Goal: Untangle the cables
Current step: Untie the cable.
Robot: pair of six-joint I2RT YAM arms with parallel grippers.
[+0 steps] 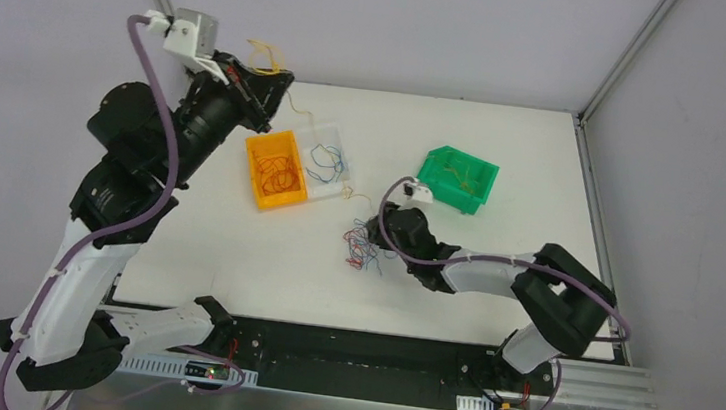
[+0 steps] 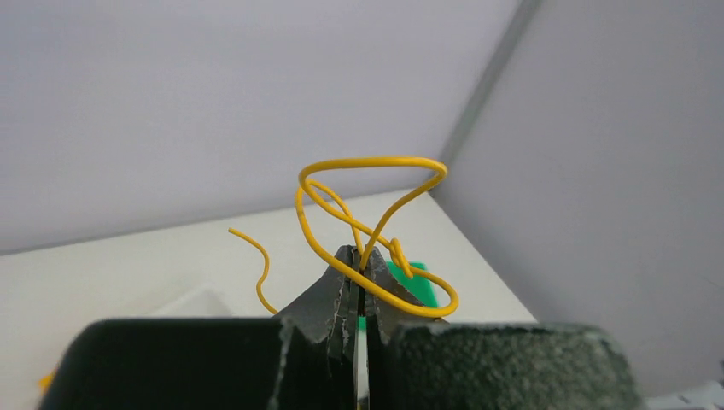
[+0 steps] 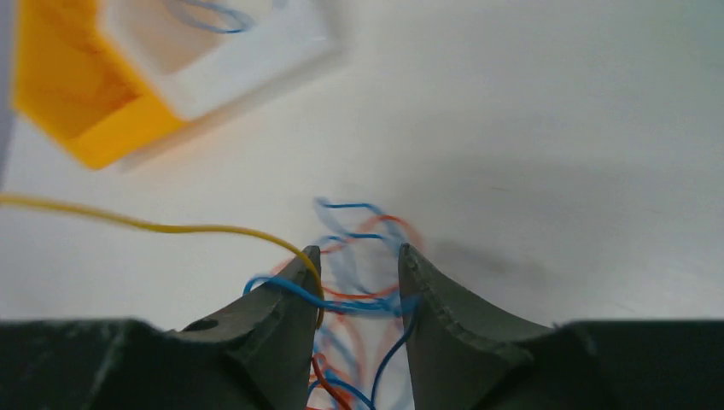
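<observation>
From above: my left gripper (image 1: 276,76) is raised far-left, and the cables (image 1: 363,247) lie just ahead of my right gripper (image 1: 379,235). Left wrist: jaws clamped on a looped yellow wire (image 2: 376,162). Right wrist: jaws parted astride blue and red strands (image 3: 359,304), with a yellow line, seemingly the same wire, running off left.

- On table (image 1: 495,248), left bin (image 1: 276,169) was set touching middle bin (image 1: 327,153).
- Right bin (image 1: 457,179) was placed well apart.
- In front, btwn middle & right bins, cables (image 1: 360,250) were laid.

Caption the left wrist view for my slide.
Left hand shut on a looped thin yellow wire, white table beyond.
</observation>
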